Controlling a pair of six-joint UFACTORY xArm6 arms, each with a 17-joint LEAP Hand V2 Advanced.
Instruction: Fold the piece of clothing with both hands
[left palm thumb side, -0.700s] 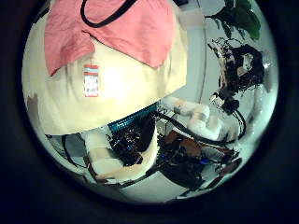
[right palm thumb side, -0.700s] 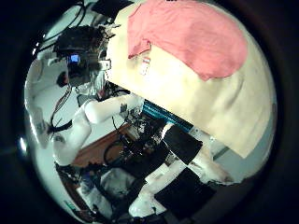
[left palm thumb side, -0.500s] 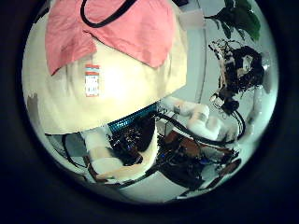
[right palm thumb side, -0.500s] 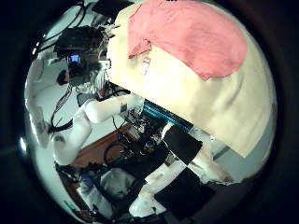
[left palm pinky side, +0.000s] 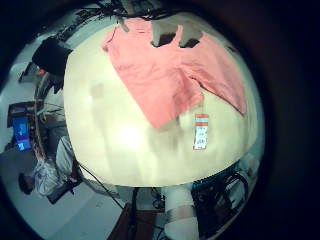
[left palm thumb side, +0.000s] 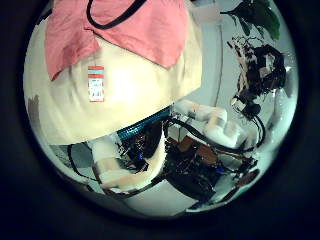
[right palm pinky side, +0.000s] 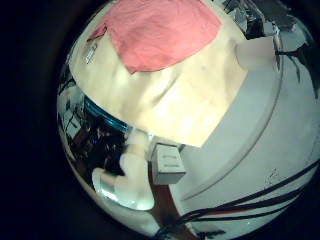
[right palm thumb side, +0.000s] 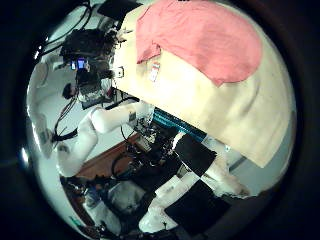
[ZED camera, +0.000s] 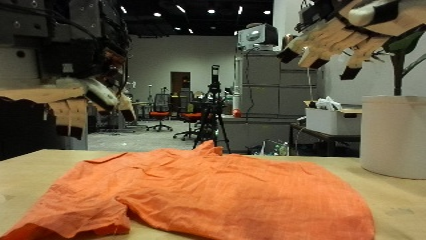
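An orange-pink shirt (ZED camera: 226, 195) lies loosely spread on the light wooden table (ZED camera: 27, 170). One hand (ZED camera: 340, 35) hangs high above the shirt's far side, fingers relaxed and pointing down. The other hand (ZED camera: 93, 95) hovers farther off, above the table's other end. I cannot tell left from right there. The left fingers (left palm thumb side: 130, 175) and right fingers (right palm thumb side: 100, 125) hold nothing.
A small striped card (left palm pinky side: 201, 132) lies on the bare table beside the shirt, and shows in the left thumb side palm view (left palm thumb side: 96, 84). Bare table (left palm pinky side: 110, 130) surrounds the shirt.
The left thumb side palm view has shifted slightly, so that hand has moved a little. The shirt and the card lie as before.
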